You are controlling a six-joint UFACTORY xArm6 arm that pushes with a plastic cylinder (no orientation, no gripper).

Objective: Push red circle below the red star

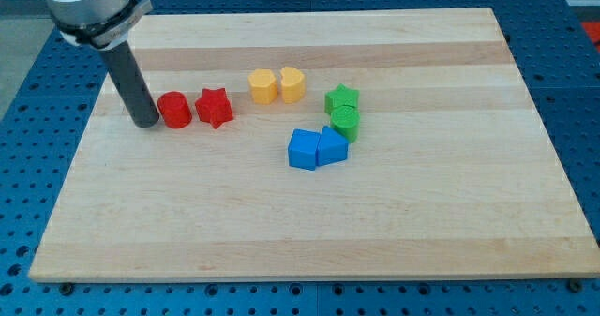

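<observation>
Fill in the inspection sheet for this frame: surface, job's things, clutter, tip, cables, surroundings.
Surface: wooden board, flat.
Job's things: red circle at the view's left of the red star, touching or nearly so.
Clutter: two yellow blocks; green star, green block; two blue blocks.
Tip: my tip just left of the red circle.
Cables: nothing seen.
Surroundings: blue perforated table.

Wooden board carries red, yellow, green, blue blocks.
</observation>
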